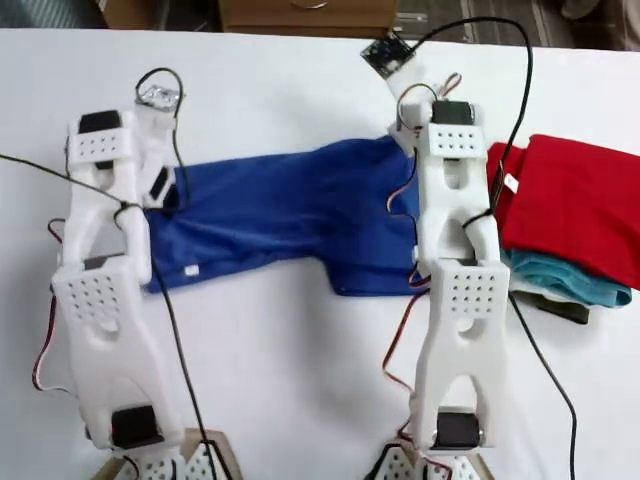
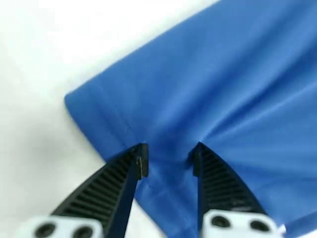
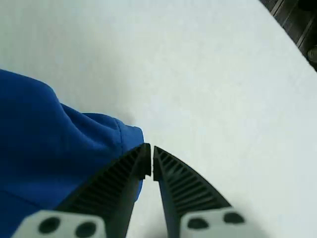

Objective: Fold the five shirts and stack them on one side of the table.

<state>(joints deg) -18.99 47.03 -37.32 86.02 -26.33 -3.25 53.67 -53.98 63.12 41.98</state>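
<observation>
Looking down on a blue shirt point(image 1: 270, 215) lying on the white table point(image 1: 300, 380), stretching lengthwise left to right across the middle of the frame; narrowing toward the left end under the left arm and widening toward the right end under the right arm; not making out which end is the collar. Showing as plain deep blue cloth, softly creased along its length, and carrying a small white tag on the lower edge near the left end. Also seeing, at the right edge of the high view, a red shirt point(image 1: 575, 205) resting folded on a teal shirt point(image 1: 570, 280), near the blue one's right end, with the right arm crossing in between.

Getting from the left wrist view what the high view is hiding under the arm: finding the left gripper point(image 2: 169, 158) slightly open, pressing both fingertips point(image 2: 141, 161) down on the blue cloth just inside a hemmed corner, puckering the cloth between them, clamping nothing. Getting from the right wrist view the other end: finding the right gripper point(image 3: 151, 161) closed down to a thin slit right at a corner of the blue cloth, facing bare table beyond; failing to tell whether any cloth is pinched there.
</observation>
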